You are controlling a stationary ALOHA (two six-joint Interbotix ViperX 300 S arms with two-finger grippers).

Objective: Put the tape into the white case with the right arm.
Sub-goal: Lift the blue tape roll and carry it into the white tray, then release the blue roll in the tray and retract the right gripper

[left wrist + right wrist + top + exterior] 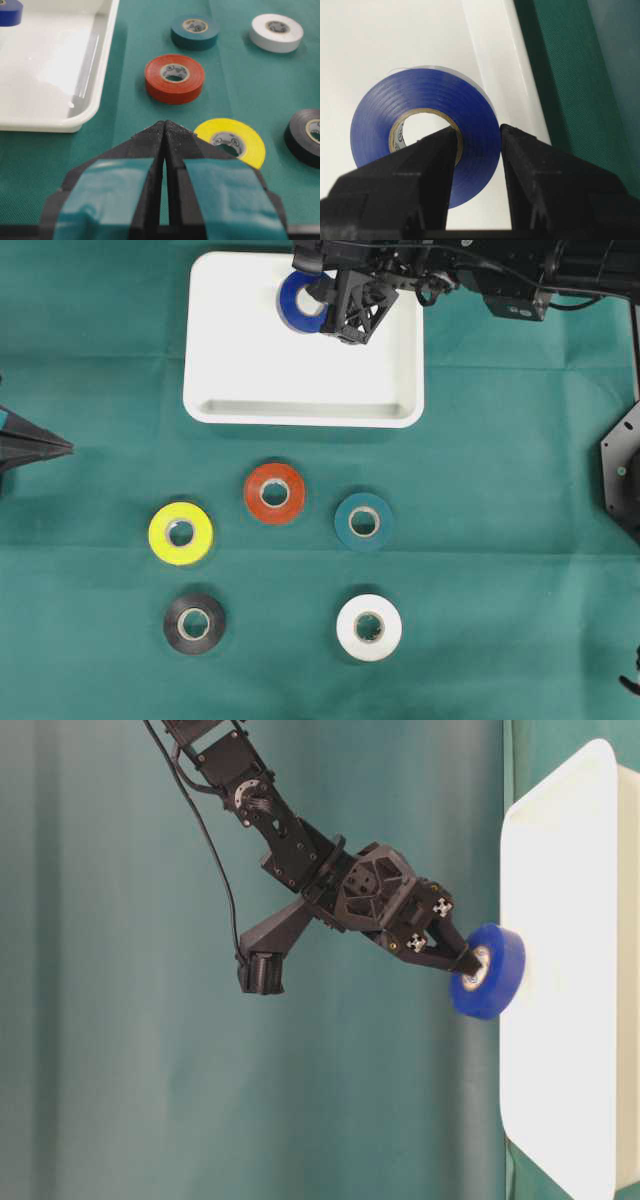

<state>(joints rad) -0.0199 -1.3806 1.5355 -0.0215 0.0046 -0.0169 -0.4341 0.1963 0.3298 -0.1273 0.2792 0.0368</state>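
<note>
My right gripper point(320, 304) is shut on a blue tape roll point(297, 302): one finger is through its hole and the other is on its outer wall point(420, 100). The roll hangs tilted over the far part of the white case point(280, 370), at about the height of its rim. The table-level view shows the black right arm reaching in, fingertips point(466, 962) on the blue roll point(495, 975). My left gripper point(165, 126) is shut and empty, well above the cloth at the left edge point(58, 447).
Five more tape rolls lie on the green cloth in front of the case: red point(274, 493), teal point(363, 522), yellow point(181, 533), black point(194, 623) and white point(369, 627). The yellow roll point(230, 142) lies just beyond my left fingertips.
</note>
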